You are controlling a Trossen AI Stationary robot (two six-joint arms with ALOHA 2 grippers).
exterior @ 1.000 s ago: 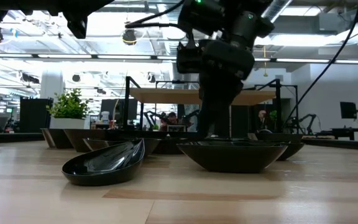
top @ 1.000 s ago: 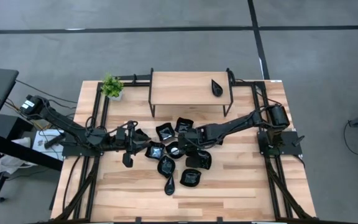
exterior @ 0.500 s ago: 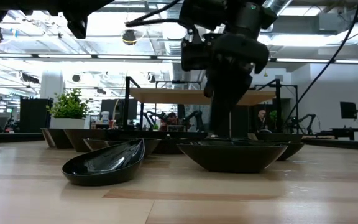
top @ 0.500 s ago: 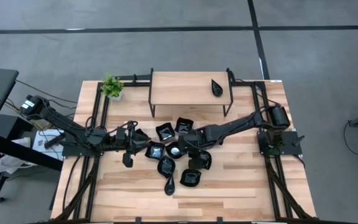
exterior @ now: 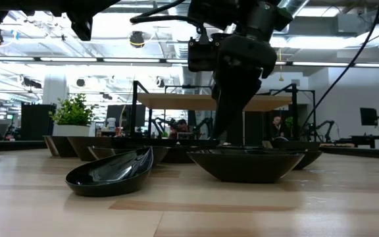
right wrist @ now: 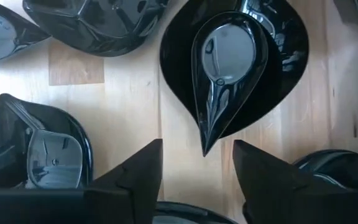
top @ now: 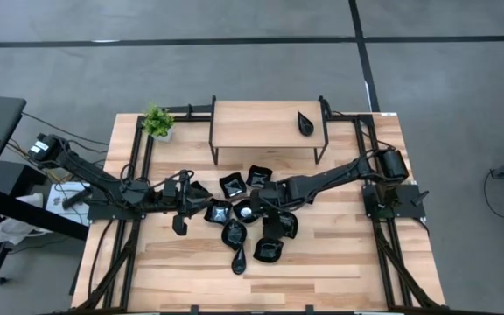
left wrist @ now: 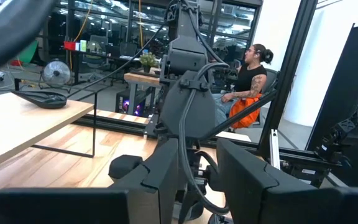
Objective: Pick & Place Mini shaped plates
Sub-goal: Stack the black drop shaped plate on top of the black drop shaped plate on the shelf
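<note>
Right wrist view: right gripper [right wrist: 196,167] gapes above teardrop plate [right wrist: 225,68].

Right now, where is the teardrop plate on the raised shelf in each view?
High view: teardrop plate at the wooden shelf's right end.
Low view: not visible; the shelf shows edge-on.
Left wrist view: lying on the shelf top.
Right wrist view: not in it.
Shared landmark: the wooden shelf.

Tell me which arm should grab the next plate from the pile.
Right. The right gripper hangs with open jaws directly above the small teardrop plate nested in a larger one, in the middle of the pile. The left gripper sits at the pile's left edge, over no plate.
</note>
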